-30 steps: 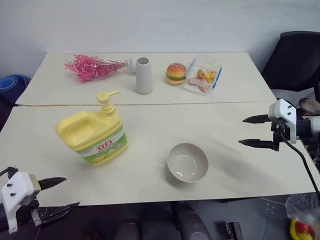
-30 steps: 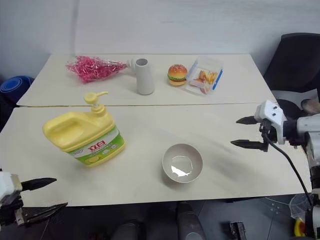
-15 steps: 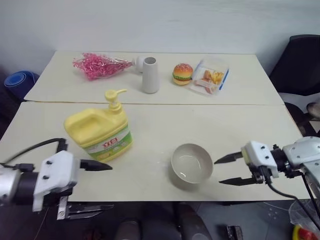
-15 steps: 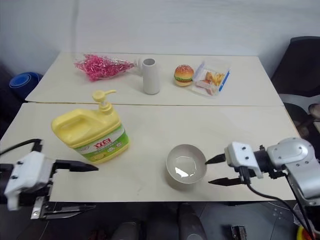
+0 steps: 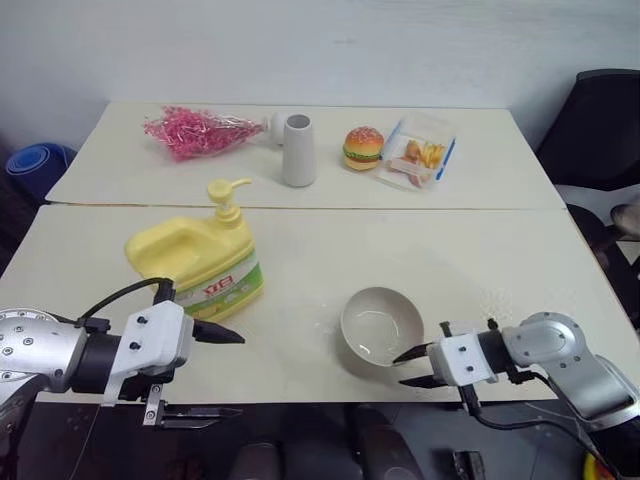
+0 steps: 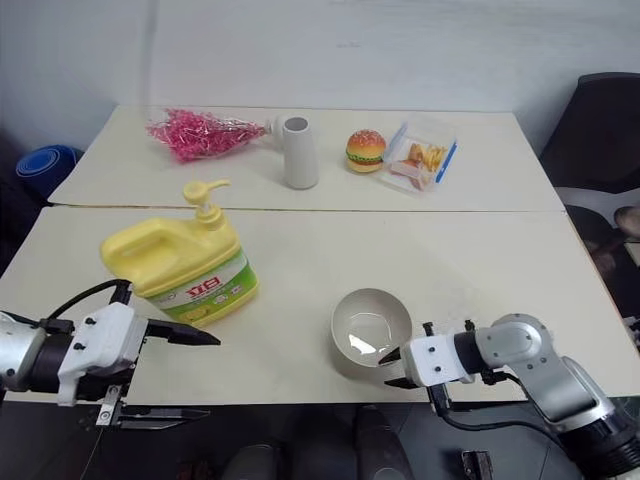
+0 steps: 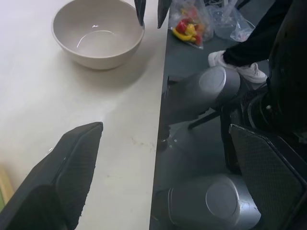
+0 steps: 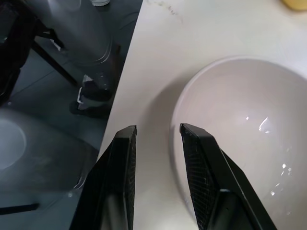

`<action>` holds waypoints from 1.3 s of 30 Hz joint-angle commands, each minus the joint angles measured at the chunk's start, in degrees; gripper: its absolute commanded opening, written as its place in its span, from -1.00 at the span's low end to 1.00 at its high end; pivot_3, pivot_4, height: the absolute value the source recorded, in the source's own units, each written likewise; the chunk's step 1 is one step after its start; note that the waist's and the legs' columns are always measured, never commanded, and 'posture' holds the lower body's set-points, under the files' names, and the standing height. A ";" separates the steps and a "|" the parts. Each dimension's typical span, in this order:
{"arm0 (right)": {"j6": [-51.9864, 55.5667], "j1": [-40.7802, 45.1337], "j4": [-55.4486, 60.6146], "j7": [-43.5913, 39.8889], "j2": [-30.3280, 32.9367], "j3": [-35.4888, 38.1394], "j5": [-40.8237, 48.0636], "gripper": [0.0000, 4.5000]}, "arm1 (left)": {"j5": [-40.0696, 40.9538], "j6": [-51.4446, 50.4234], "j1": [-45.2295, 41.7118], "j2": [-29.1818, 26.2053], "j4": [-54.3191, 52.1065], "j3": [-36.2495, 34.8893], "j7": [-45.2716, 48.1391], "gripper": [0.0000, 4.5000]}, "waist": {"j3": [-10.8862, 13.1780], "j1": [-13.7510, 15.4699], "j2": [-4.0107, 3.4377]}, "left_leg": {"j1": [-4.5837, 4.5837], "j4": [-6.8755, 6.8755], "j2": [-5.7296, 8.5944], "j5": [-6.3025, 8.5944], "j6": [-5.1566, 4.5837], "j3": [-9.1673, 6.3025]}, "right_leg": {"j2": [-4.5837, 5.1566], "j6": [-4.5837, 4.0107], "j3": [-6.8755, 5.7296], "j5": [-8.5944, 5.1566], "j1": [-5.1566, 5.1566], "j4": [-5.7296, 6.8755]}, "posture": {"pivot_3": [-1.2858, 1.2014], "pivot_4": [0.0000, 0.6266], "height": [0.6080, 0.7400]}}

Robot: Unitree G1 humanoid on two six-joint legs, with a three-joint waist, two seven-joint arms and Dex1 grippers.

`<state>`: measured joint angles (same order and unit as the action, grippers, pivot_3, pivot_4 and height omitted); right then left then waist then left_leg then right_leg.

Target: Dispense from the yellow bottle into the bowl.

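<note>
Nearest, at front edge of table (image 5: 480,260): left gripper (image 5: 222,372) on the left, fingers wide apart, upper one over the tabletop pointing toward centre, lower one hanging off the edge below; nothing between them. Just beyond its upper fingertip, yellow bottle (image 5: 198,263) upright on the table, pump spout facing right, label w/ red lettering toward camera; gripper near but not touching it.

Right side, same front edge: right gripper (image 5: 407,366) low, pointing left at the bowl (image 5: 381,325), fingers narrowed to a small gap, holding nothing. Tips right at the bowl's near-right rim; in right wrist view gap sits just outside the rim, one finger (image 8: 204,158) over the bowl's wall – contact prob. not made, hard to tell. Bowl upright, glossy inside, well right of the bottle.

Far half of table, l to r: pink bunch (image 5: 190,130), white vase (image 5: 298,150), toy burger (image 5: 362,147), clear box of snacks (image 5: 418,152). Dark chair (image 5: 598,120) off the far right corner
</note>
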<state>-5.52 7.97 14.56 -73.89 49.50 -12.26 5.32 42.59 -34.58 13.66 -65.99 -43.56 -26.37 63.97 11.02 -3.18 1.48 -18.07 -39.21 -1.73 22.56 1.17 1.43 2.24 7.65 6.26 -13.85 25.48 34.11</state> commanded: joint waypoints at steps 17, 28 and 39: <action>-8.40 7.40 -12.95 2.48 -6.71 -7.79 -6.04 -0.43 | 1.56 -3.71 -5.55 0.86 -0.21 -0.49 -2.00 1.00 | -0.02 -0.16 0.03 | 0.06 -0.05 0.00 -0.01 0.01 -0.01 | 0.00 0.06 -0.01 0.03 0.00 0.17 | 0.03 -0.52 1.00; -8.25 8.86 -12.59 -1.03 -4.95 -6.49 -2.82 -1.00 | 1.11 -3.43 -8.38 2.21 1.17 0.30 -4.32 1.00 | -0.02 -0.11 0.03 | 0.13 -0.07 0.00 -0.03 0.04 -0.03 | 0.00 0.02 0.00 0.01 0.00 0.35 | 0.03 -0.52 1.00; 4.00 33.21 -16.54 -12.24 -7.62 -5.49 7.21 -1.00 | 24.12 -14.97 -31.31 -2.50 12.29 -7.50 -14.19 1.00 | -0.01 -0.64 0.03 | 0.09 -0.51 -0.01 -0.03 0.04 -0.22 | -0.01 0.03 -0.11 0.02 0.00 0.76 | 0.03 -0.52 1.00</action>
<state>-3.43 38.02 -1.39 -84.30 42.95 -19.39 9.88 63.06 -48.61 -15.16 -67.16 -33.85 -31.18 51.78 11.02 -3.82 1.51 -17.99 -39.73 -1.74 22.53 1.20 1.15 2.23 7.67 6.10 -13.85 25.49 34.89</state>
